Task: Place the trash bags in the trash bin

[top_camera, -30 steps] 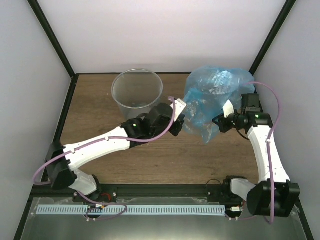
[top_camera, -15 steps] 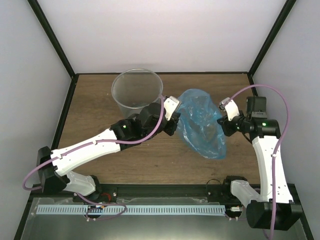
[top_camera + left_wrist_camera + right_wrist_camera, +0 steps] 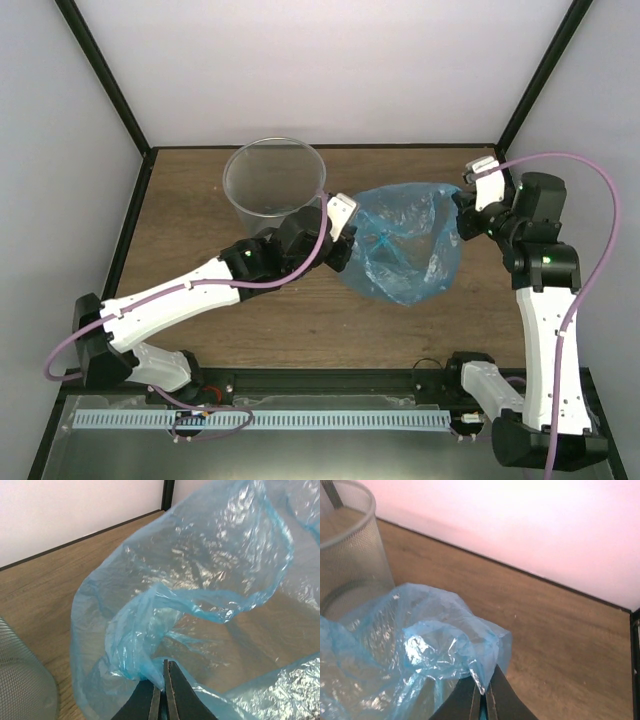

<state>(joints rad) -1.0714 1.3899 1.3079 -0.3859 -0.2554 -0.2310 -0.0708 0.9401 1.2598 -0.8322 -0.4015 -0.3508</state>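
Translucent light-blue plastic film bag pinched at its rim by left hand and right hand, right of round translucent grey bin.

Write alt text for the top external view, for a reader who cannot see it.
A light-blue trash bag hangs open over a wooden table, held between the left tool and right tool, each shut on an edge. The trash bin stands upright beyond the left tool, bag outside it.
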